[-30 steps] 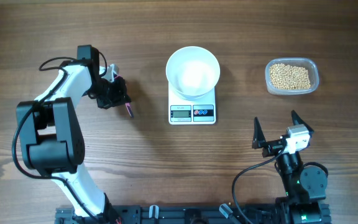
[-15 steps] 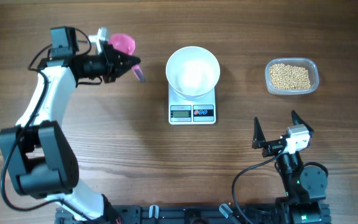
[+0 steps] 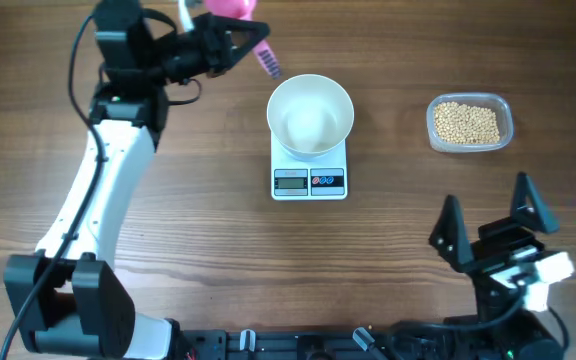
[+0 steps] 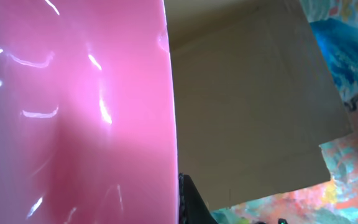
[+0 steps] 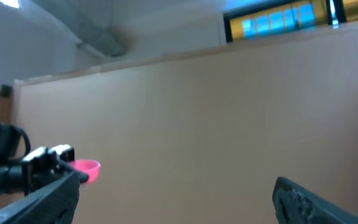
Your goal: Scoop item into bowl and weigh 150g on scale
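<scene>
Two hazards, I judge. My left hand (image 3: 240,38), up-left of the scale (image 3: 310,182), is clamped on the pink scoop (image 3: 233,6); crossing low could clip the bowl (image 3: 310,115) sitting on the scale and nudge it off. The beans (image 3: 468,123) lie in their tub (image 3: 509,125), right of the scale; a heaped scoop may spill coming back. My right hand (image 3: 486,192), down-right of the scale, gapes empty.

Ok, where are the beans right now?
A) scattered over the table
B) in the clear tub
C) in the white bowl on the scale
B: the beans lie in the clear tub right of the scale, and the white bowl on the scale is empty.
</scene>
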### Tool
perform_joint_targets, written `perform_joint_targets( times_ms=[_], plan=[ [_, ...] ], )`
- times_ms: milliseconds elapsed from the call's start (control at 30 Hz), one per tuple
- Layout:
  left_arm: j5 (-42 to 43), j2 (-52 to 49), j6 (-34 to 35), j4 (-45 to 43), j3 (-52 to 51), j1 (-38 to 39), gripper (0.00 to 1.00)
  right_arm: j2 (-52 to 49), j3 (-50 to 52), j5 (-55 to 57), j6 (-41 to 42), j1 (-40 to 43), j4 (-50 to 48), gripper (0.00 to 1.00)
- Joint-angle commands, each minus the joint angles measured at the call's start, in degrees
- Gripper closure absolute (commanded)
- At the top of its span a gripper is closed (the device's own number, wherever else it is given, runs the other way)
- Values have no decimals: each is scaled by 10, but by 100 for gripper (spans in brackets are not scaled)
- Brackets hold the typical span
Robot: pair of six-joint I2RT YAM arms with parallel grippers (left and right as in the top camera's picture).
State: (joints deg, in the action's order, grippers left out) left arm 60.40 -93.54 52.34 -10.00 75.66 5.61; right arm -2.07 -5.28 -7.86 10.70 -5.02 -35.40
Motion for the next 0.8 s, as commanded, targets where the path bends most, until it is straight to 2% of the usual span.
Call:
perform_joint_targets(
  times_ms=[0,67,133,200,267,300,333,400,433,467,500,567,600,667,733,767],
  plan=[
    [-79,6,13,-5,4,49,96,-61,-151,5,1,-2,151,0],
    [-103,6,33,-6,4,70,96,-155,-273,-22,-39,-2,313,0],
    [-121,6,41,-6,4,89,96,-260,-377,-92,-58,-2,388,0],
    [-123,6,41,-6,4,99,96,-346,-443,-242,-77,-2,389,0],
    [-123,6,51,-6,4,103,96,-438,-469,-461,-68,-2,311,0],
    [-122,6,72,-5,4,103,96,-463,-469,-513,-55,-2,284,0],
    [-119,6,97,-6,4,104,96,-500,-469,-598,-13,-2,234,0],
    [-118,6,98,-6,4,111,96,-555,-469,-687,71,-2,136,0],
    [-119,6,98,-7,4,118,96,-596,-469,-683,186,-2,58,0],
    [-119,6,87,-17,4,123,96,-628,-469,-652,294,-2,7,0],
    [-119,6,74,-30,4,128,96,-651,-469,-636,365,-2,-23,0],
    [-126,6,57,-45,4,133,96,-684,-470,-634,428,-2,-70,0],
    [-139,6,32,-46,4,134,96,-702,-470,-595,488,-2,-75,0],
    [-162,6,32,-46,4,134,96,-710,-470,-529,572,-2,-56,0],
    [-189,6,48,-49,4,135,96,-709,-470,-463,708,-3,-47,0],
    [-206,6,74,-49,4,135,96,-709,-470,-439,746,-3,-60,0]
  ],
)
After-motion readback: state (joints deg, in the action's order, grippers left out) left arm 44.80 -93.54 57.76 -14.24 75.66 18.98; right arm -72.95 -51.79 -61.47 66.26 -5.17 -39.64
